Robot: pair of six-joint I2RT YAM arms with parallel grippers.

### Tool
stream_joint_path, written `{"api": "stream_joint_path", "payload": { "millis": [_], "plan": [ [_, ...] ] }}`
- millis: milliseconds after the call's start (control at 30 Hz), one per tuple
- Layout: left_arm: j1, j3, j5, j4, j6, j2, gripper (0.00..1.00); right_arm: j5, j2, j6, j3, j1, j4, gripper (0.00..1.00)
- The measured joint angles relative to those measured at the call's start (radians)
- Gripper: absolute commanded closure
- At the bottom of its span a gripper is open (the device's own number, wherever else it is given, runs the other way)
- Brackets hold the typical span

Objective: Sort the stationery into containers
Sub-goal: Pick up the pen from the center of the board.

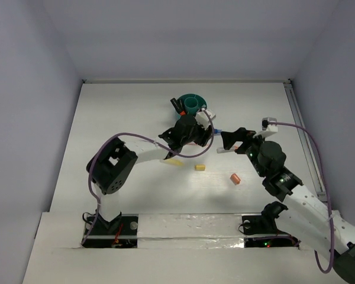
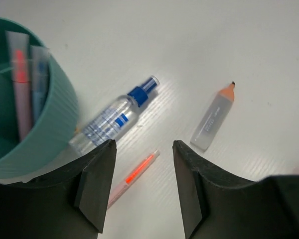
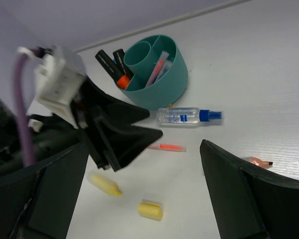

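Observation:
The teal organizer stands at the table's far middle, with pink and blue pens in its outer ring. Two black markers with an orange cap lean at its left side. My left gripper is open and empty just in front of it, over a thin orange-pink pen. A clear spray bottle with a blue cap and a grey pencil-shaped piece lie beside it. My right gripper is open and empty to the right. A yellow marker, a yellow eraser bit and an orange bit lie nearer.
The organizer fills the left of the left wrist view, close to the left finger. In the right wrist view the left gripper stands between the right jaws and the organizer. White walls bound the table's far and side edges.

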Motion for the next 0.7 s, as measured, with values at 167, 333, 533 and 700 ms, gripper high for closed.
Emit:
{"api": "stream_joint_path", "payload": {
  "millis": [167, 333, 533, 700],
  "plan": [
    [-0.002, 0.077, 0.062, -0.095, 0.058, 0.101, 0.53, 0.042, -0.09, 0.006, -0.028, 0.0, 0.0, 0.0],
    [-0.002, 0.139, 0.088, -0.163, 0.103, 0.18, 0.54, 0.051, -0.082, 0.009, -0.027, 0.0, 0.003, 0.0],
    [-0.002, 0.149, 0.079, -0.215, 0.14, 0.213, 0.53, 0.051, -0.052, 0.015, -0.028, 0.0, -0.006, 0.0],
    [-0.002, 0.169, 0.07, -0.24, 0.165, 0.233, 0.53, 0.05, -0.05, 0.015, -0.027, 0.0, -0.006, 0.0]
  ]
}}
